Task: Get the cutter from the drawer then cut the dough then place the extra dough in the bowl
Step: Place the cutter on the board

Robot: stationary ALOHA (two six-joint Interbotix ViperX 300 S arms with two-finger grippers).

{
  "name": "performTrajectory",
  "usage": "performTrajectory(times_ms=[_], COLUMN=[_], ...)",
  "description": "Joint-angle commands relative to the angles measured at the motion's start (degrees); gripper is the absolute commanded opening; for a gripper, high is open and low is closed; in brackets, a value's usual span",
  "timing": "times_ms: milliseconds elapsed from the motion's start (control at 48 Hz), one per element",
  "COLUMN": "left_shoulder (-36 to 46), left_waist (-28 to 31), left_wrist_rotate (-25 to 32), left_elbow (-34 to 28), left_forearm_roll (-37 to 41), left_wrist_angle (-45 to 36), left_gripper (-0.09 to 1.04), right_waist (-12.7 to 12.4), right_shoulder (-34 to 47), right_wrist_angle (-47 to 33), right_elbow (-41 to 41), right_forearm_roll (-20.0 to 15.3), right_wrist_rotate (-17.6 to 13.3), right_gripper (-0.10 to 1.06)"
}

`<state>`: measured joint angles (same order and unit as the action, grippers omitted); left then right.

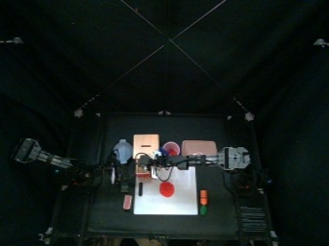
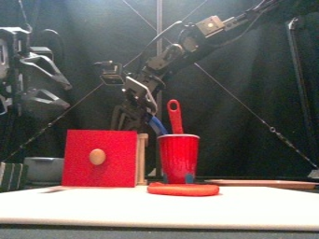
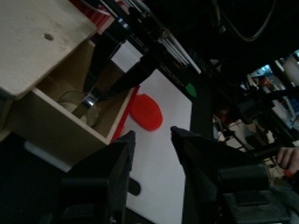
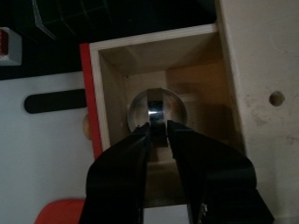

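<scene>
A: Right gripper [image 4: 158, 129]?

B: Down inside the open drawer [image 4: 117, 52]. Jaws nearly together, pinched on the cutter [image 4: 158, 107] by the look. A flat strap handle would explain so narrow a grip.

A: The cutter itself?

B: Round, shiny metal, mid-drawer. Walls are pale wood, the front red.

A: Left gripper [image 3: 152, 137]?

B: Jaws apart, empty, left of the drawer. Likely kept clear of the reach.

A: Dough [image 2: 184, 189]?

B: Flat, smooth red disc, uncut, on the white board [image 1: 180, 207] nearer than the drawer. Blue-grey bowl [image 2: 44, 168] far left, ready for scrap.
</scene>
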<state>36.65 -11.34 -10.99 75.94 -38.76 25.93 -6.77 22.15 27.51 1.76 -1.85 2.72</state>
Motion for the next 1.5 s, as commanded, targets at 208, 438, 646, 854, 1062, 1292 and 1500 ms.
performTrajectory(times_ms=[208,438,646,854,1062,1292,1500], left_shoulder=[0.09,0.09,0.09,0.0,0.09,0.09,0.09], left_waist=[0.26,0.26,0.26,0.26,0.44,1.49,2.9], left_wrist_rotate=[0.09,0.09,0.09,0.09,0.09,0.26,0.09], left_elbow=[-0.53,-0.62,-0.62,-0.53,-0.97,-3.52,-4.31], left_forearm_roll=[0.18,0.18,0.18,0.18,0.09,0.35,0.35], left_wrist_angle=[0.18,0.18,0.18,0.18,0.18,0.26,0.62], left_gripper=[0.78,0.78,0.78,0.78,0.78,0.78,0.78], right_waist=[0.0,0.62,1.67,3.69,5.8,5.71,4.48], right_shoulder=[-5.71,-10.2,-16.44,-24.87,-32.78,-39.55,-40.08], right_wrist_angle=[2.72,3.34,4.13,3.6,2.81,-0.88,-10.99], right_elbow=[-4.31,-3.78,0.18,10.55,21.8,35.24,44.82], right_forearm_roll=[1.32,1.67,1.32,-2.02,-6.59,-11.51,-11.16], right_wrist_rotate=[0.26,0.18,-0.09,-0.26,-0.35,-0.26,-0.18], right_gripper=[0.6,0.6,0.6,0.6,0.6,0.6,0.62])
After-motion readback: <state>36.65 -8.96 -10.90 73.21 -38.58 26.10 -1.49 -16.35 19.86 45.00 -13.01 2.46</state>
